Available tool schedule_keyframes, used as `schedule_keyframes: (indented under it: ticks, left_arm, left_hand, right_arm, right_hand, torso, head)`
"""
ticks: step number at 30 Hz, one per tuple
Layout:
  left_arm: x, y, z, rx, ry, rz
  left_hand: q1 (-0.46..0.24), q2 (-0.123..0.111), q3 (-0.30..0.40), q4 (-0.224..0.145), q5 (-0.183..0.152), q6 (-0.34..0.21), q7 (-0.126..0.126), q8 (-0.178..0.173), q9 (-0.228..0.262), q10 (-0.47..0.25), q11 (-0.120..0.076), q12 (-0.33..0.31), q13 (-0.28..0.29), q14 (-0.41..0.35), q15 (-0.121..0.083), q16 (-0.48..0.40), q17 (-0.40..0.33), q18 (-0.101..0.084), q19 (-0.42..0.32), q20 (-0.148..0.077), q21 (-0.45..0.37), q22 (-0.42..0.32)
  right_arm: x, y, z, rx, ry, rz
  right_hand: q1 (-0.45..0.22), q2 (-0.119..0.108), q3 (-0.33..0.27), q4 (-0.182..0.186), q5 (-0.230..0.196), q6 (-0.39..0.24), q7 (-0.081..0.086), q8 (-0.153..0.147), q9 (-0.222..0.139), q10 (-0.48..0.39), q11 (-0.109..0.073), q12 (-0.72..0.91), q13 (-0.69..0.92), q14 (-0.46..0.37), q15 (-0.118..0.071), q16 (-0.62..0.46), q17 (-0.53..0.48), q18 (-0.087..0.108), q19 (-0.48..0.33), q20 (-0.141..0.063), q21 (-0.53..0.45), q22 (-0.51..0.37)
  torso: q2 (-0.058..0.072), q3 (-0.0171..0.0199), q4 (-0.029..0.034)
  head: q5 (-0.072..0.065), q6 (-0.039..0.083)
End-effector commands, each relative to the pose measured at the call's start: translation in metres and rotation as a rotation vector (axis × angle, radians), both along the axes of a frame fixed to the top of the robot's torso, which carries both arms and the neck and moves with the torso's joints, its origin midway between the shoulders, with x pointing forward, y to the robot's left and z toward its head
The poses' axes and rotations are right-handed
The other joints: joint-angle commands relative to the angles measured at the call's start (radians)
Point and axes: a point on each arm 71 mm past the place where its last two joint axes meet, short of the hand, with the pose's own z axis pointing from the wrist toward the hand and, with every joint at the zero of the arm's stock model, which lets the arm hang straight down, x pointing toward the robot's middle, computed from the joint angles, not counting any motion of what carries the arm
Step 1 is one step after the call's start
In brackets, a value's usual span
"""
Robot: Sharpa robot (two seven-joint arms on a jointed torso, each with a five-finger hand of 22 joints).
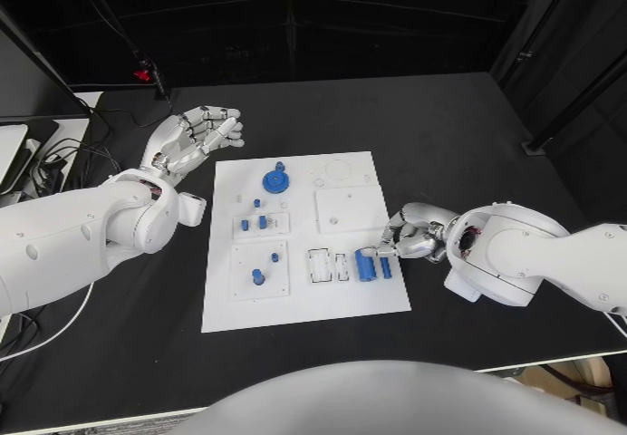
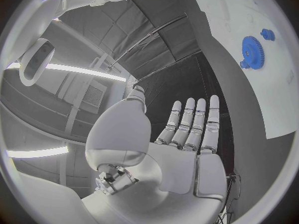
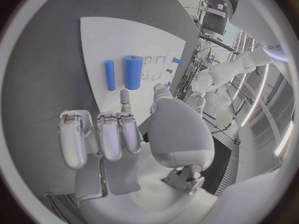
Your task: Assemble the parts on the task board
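Two blue cylinders lie side by side on the task board (image 1: 301,299), near its right edge: a thicker cylinder (image 1: 367,265) and a thinner cylinder (image 1: 387,269) just beside it. The board rests flat in the middle of the black counter (image 1: 458,136). A blue gear (image 1: 275,179) sits on the upper part of the board, and several small blue parts (image 1: 263,222) stand in the clear trays on the board's left half, with another blue part (image 1: 257,276) in the lower tray. The right robot hand (image 1: 411,237) is positioned at the board's right edge, just beside the two cylinders; in the right wrist view most of its fingers (image 3: 109,134) are curled inward with nothing between them, so this robot hand is only partly closed and grasps no part. The left robot hand (image 1: 198,134) is raised over the counter, off the board's upper left corner and well apart from the parts; its fingers (image 2: 194,122) are extended and separated, released, holding nothing.
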Motion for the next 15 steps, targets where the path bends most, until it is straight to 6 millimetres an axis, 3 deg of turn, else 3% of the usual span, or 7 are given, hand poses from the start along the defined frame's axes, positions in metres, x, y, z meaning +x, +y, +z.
schedule_keyframes:
  ticks: [1,6,15]
  left_arm:
    - [-0.0013,-0.0004,0.0041,-0.026,-0.046,-0.021]
    - [-0.0013,0.0002,0.0038,-0.026,-0.045,-0.02]
    - [-0.0014,0.001,0.0034,-0.026,-0.044,-0.02]
  left_hand:
    - [-0.001,0.012,-0.008,0.0,0.005,-0.008,0.128,0.004,-0.001,-0.007,0.001,0.006,-0.001,-0.003,-0.006,0.005,-0.001,0.002,0.005,0.002,0.005,-0.001]
    - [-0.001,0.012,-0.008,0.0,0.005,-0.008,0.128,0.004,-0.001,-0.007,0.001,0.006,-0.001,-0.003,-0.006,0.005,-0.001,0.002,0.005,0.002,0.005,-0.001]
    - [-0.001,0.013,-0.008,0.0,0.006,-0.01,0.128,0.005,-0.001,-0.008,0.001,0.007,-0.002,-0.004,-0.006,0.005,-0.003,0.001,0.004,0.002,0.004,-0.002]
  right_arm:
    - [-0.001,0.0029,-0.0004,-0.003,0.014,0.013]
    - [-0.0011,0.0049,-0.002,-0.01,0.032,0.02]
    - [-0.0015,0.0074,-0.005,-0.037,0.069,0.027]
  right_hand:
    - [-0.009,0.003,-0.003,-0.003,0.002,0.005,0.0,-0.002,0.001,0.104,-0.005,0.002,0.263,0.106,-0.006,0.002,0.263,-0.007,0.106,0.0,0.003,0.263]
    - [-0.012,0.004,-0.004,-0.002,0.0,0.007,-0.001,-0.002,0.002,0.104,-0.005,0.002,0.263,0.106,-0.006,0.002,0.263,-0.007,0.106,0.0,0.003,0.263]
    - [-0.019,0.009,-0.005,-0.002,-0.009,0.005,-0.001,-0.007,0.002,0.104,-0.006,0.002,0.263,0.106,-0.007,0.002,0.263,-0.007,0.106,0.0,0.003,0.263]
  torso:
    - [0.001,-0.0001,0.0009]
    - [-0.001,-0.0006,0.0008]
    - [-0.001,-0.0008,0.0006]
  head:
    - [0.002,0.0]
    - [0.008,0.0]
    - [0.006,0.0]
